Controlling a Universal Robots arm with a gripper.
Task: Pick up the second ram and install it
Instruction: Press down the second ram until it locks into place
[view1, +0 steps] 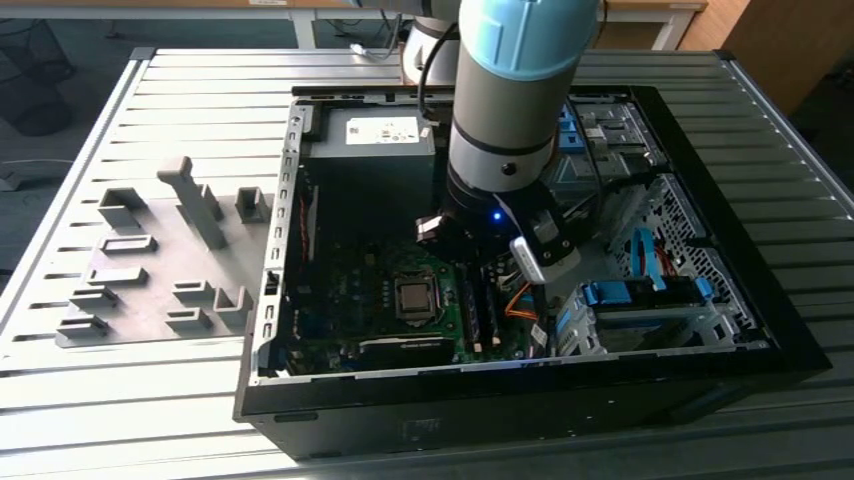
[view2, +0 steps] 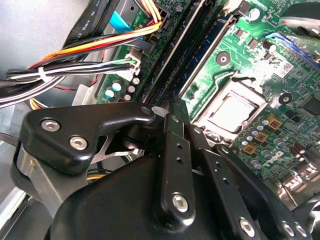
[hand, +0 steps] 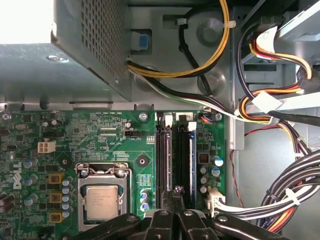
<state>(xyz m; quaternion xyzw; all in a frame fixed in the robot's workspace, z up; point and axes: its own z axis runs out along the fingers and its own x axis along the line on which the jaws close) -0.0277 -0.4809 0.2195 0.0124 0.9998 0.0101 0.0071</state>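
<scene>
End effector (hand: 175, 200): fingers closed together, tips over memory slots, gripping nothing visible | second ram (hand: 167, 160): seated on edge in slot, long axis along slot rows beside CPU socket (hand: 102, 200) | exterior view: open PC case (view1: 747, 330) on slatted desk (view1: 200, 90); grey fixture blocks (view1: 160, 260) at exterior view's left

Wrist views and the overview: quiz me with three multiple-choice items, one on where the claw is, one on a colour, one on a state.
1. The claw is: A outside the case; B inside it, over the memory slots; C inside it, over a fan.
2. The main circuit board is: A red; B white; C green.
3. The processor is: A bare, with no cooler on it; B under a fan; C out of its socket.

Answers: 1 B, the slots run right up to the claw's tip in both wrist views. 2 C, green shows all round the processor. 3 A, its metal lid is in plain sight.
</scene>
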